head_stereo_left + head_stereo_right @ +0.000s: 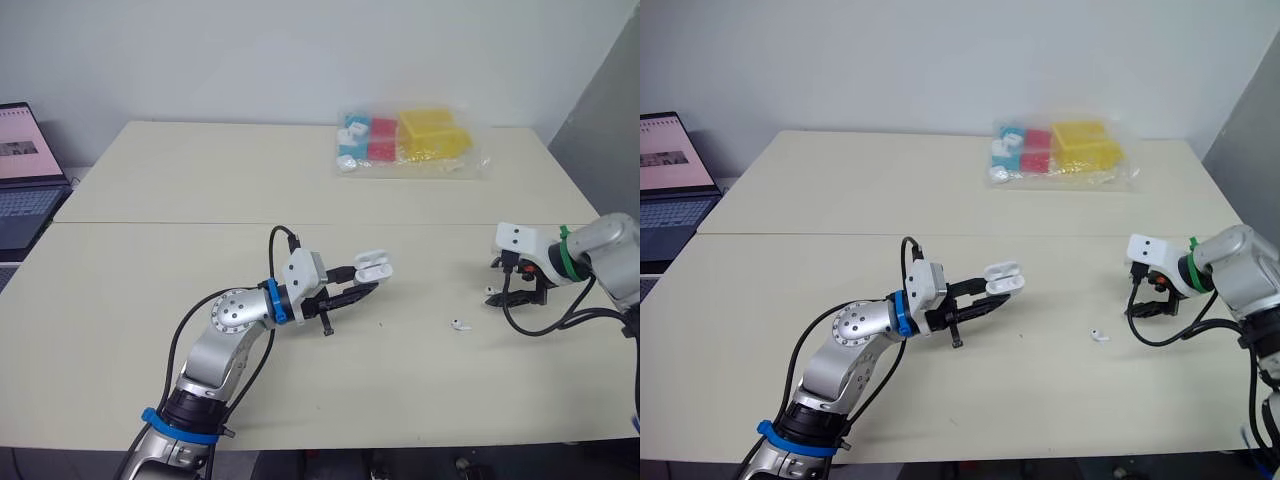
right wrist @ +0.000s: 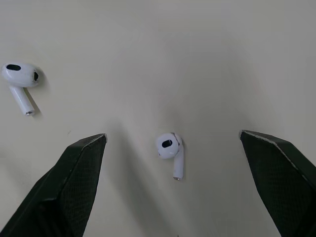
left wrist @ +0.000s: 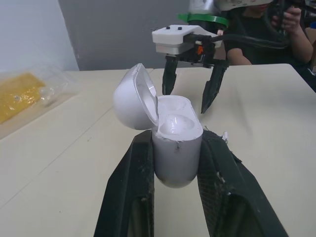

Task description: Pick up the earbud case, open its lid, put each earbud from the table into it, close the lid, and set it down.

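Above table (image 1: 200, 180) centre, left gripper (image 1: 365, 287) clamps earbud case (image 3: 178, 158) by its body, lid hinged open; right gripper (image 1: 512, 295) hovers, fingers spread wide, over one earbud (image 2: 169, 145) lying on table; second earbud (image 2: 19, 74) lies nearby, apart.

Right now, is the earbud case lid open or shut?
Open: the white glossy earbud case in the left pincer has its lid hinged back, exposing the wells.
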You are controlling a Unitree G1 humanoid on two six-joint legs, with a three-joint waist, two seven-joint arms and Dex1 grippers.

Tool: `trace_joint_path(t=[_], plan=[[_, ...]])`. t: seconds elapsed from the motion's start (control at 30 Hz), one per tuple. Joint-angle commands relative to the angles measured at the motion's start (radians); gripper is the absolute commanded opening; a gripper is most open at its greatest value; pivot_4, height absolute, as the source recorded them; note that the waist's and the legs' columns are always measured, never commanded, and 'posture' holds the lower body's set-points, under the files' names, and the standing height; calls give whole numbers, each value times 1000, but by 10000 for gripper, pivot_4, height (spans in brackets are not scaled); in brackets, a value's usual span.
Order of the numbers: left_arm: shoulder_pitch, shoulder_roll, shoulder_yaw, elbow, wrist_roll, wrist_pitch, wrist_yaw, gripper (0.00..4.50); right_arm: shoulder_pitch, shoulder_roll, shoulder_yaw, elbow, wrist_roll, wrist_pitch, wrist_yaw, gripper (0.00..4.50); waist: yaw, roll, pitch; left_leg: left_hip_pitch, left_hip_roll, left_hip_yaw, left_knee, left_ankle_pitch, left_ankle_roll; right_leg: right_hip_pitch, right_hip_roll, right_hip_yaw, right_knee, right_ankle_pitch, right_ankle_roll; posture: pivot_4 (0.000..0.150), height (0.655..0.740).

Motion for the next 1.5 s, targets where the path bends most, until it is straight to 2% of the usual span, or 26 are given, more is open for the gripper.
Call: trace_joint_path(t=[0.03,0.23,0.67,0.77,1.1,1.23,1.5], plan=[[-4,-5,-6,-39,1,-18,9,7926,-39,2,13,70,-47,-65,56,45000,2,0,0,0,0,0,0,0,0,0,0,0,0,0,0,1500,7354],[1,-5,-8,-42,6,-22,14,7926,-75,40,10,178,-89,-128,76,45000,3,0,0,-1,0,1,0,0,0,0,-1,1,0,0,0,1500,7354],[2,-1,-17,-40,10,-31,16,7926,-108,92,-1,249,-123,-177,87,45000,1,0,0,0,0,1,0,0,0,0,0,1,0,0,0,1500,7354],[7,2,-18,-41,11,-33,15,7926,-104,100,-2,248,-130,-179,86,39119,1,1,0,0,0,1,0,0,0,0,0,1,0,0,0,1500,7354],[11,4,-23,-40,14,-38,13,7926,-69,92,-11,202,-139,-171,108,4094,2,1,0,0,0,1,0,0,0,0,-1,1,0,2,-3,1500,7354],[14,7,-22,-43,14,-37,11,7926,-22,57,-27,100,-116,-157,150,3890,4,1,0,0,0,0,0,0,0,0,-1,0,0,1,-2,1500,7354],[35,14,-25,-64,11,-30,18,7926,225,-108,-79,-291,-40,-94,206,3890,7,1,0,0,0,0,0,0,0,0,-1,0,0,0,0,1500,7354]])
